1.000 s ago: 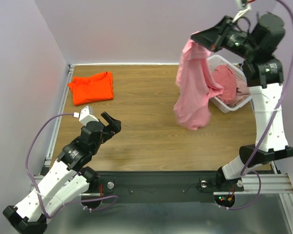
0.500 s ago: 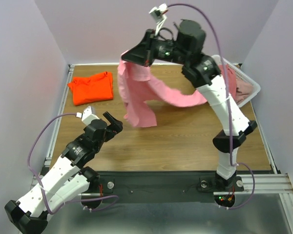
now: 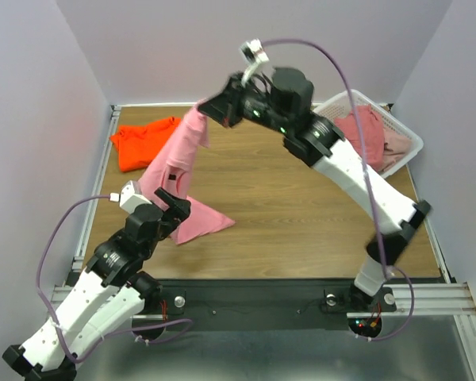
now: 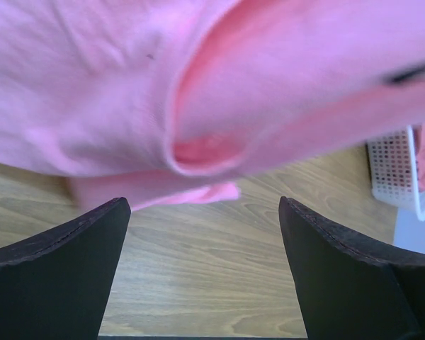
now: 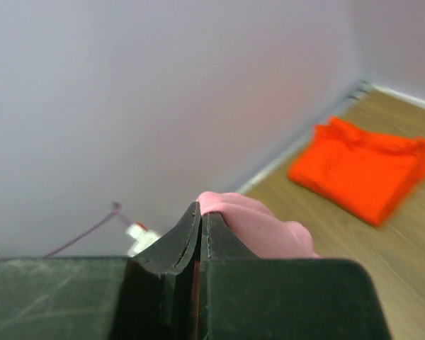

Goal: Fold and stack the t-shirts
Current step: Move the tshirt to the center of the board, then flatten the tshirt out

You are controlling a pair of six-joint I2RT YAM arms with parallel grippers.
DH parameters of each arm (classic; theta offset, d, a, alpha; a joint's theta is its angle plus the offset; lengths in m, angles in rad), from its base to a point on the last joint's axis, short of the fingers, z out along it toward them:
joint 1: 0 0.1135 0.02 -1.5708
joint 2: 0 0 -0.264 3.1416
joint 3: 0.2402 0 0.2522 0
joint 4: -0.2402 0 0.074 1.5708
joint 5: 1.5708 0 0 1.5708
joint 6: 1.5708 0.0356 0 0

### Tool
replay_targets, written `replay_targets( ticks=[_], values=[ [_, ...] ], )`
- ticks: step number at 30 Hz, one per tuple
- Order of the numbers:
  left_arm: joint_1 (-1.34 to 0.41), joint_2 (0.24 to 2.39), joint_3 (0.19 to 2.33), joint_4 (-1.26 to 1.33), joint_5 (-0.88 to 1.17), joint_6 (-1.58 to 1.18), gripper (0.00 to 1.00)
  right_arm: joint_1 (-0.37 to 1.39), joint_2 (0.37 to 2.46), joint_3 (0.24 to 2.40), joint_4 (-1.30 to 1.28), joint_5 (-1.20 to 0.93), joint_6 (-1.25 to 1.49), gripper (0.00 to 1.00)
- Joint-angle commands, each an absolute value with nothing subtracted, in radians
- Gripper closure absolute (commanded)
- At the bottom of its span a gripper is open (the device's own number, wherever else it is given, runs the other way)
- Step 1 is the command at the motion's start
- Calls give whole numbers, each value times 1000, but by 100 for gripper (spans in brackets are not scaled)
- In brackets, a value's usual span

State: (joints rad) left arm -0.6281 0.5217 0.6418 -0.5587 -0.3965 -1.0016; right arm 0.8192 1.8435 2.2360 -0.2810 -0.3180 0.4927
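My right gripper (image 3: 209,109) is shut on the light pink t-shirt (image 3: 177,164) and holds it up over the left half of the table; its lower end rests on the wood (image 3: 200,223). In the right wrist view the shut fingertips (image 5: 200,216) pinch pink cloth (image 5: 258,230). My left gripper (image 3: 174,208) is open and empty, low over the table just before the hanging shirt, which fills the top of the left wrist view (image 4: 198,85). A folded orange t-shirt (image 3: 141,143) lies at the far left, also in the right wrist view (image 5: 372,173).
A white slatted basket (image 3: 402,132) at the far right holds dusty rose and pale pink shirts (image 3: 365,131); its corner shows in the left wrist view (image 4: 397,173). Purple walls close in the table on three sides.
My right arm has swung the pink shirt from beside the basket leftward across the table and lowered it until its end touches the wood. My left gripper has shifted slightly to the left.
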Motion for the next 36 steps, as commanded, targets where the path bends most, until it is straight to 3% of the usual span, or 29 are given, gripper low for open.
replay_targets(
  ticks=[1, 9, 13, 20, 26, 36],
  values=[
    [-627, 476, 689, -618, -443, -1040, 1, 799, 1537, 1847, -195, 95, 400, 100],
    [-627, 454, 632, -535, -330, -1014, 1, 478, 1175, 1078, -204, 245, 578, 100],
    [-627, 561, 604, -519, -298, -1023, 1, 373, 1085, 870, -230, 333, 630, 100],
    [-614, 843, 591, -448, -345, -1054, 1, 311, 1046, 782, -259, 359, 627, 100],
    [-459, 1069, 595, -227, -226, -964, 2, 310, 1014, 756, -264, 313, 617, 100],
    [-382, 1530, 833, -146, -164, -810, 1, 310, 1000, 739, -262, 270, 601, 100]
  ],
)
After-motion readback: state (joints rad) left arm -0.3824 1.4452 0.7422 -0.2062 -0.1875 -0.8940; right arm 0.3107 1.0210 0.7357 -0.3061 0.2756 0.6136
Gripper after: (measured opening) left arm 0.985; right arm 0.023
